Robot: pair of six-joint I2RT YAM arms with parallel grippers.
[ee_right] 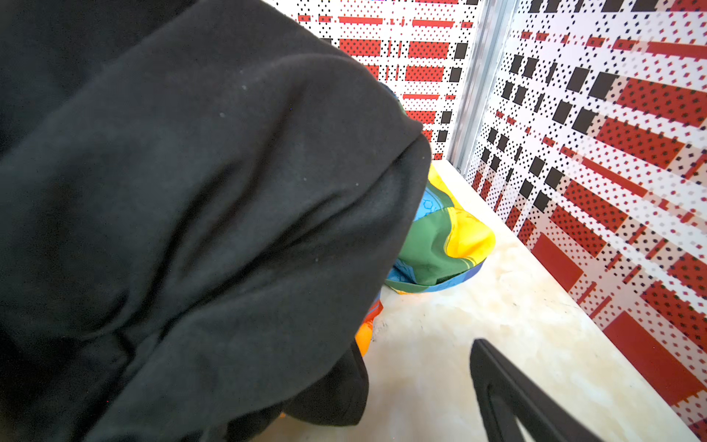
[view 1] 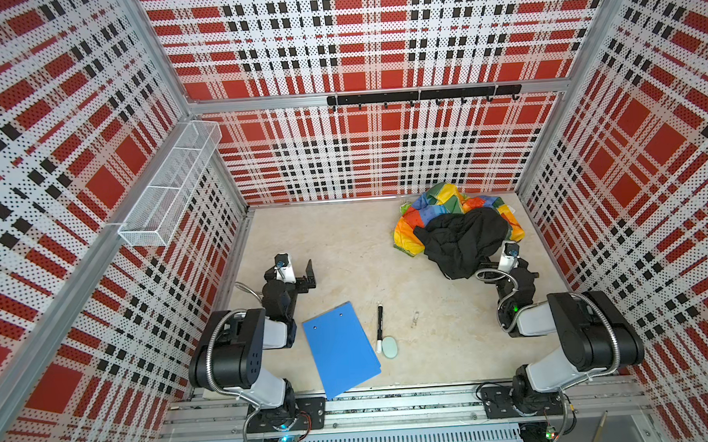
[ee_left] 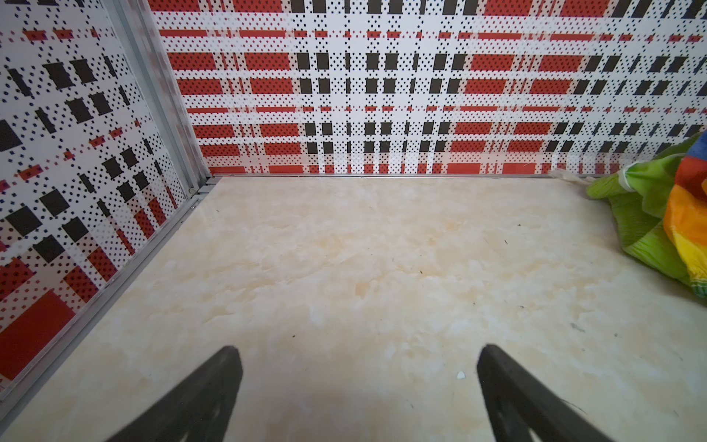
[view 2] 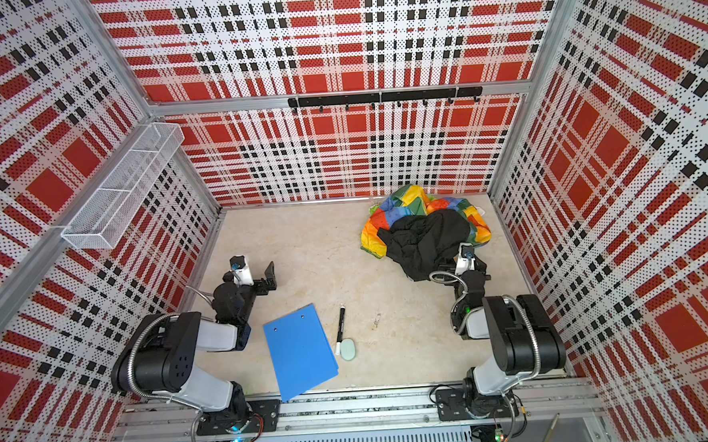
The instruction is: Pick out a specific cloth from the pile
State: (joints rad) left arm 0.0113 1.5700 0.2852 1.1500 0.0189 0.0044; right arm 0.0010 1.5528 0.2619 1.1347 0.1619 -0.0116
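Note:
The pile (view 1: 456, 229) lies in the back right corner, a black garment (view 2: 426, 239) draped over a rainbow patchwork cloth (view 1: 439, 207). The lime-green cloth (ee_left: 635, 206) shows under the rainbow cloth's left side in the left wrist view; in a top view only a sliver of the cloth (view 1: 405, 207) peeks out. My right gripper (view 1: 510, 263) is at the pile's near edge and stands open. One of its fingers (ee_right: 497, 379) hovers over bare floor; the black garment (ee_right: 210, 229) hides the other. My left gripper (ee_left: 355, 352) is open and empty over the left floor, far from the pile.
A blue clipboard (view 1: 340, 349) lies front centre, with a black marker (view 1: 379, 328) and a pale oval eraser (view 1: 390, 347) beside it. A white wire basket (view 1: 171, 186) hangs on the left wall. A black hook rail (view 1: 422, 95) runs along the back wall.

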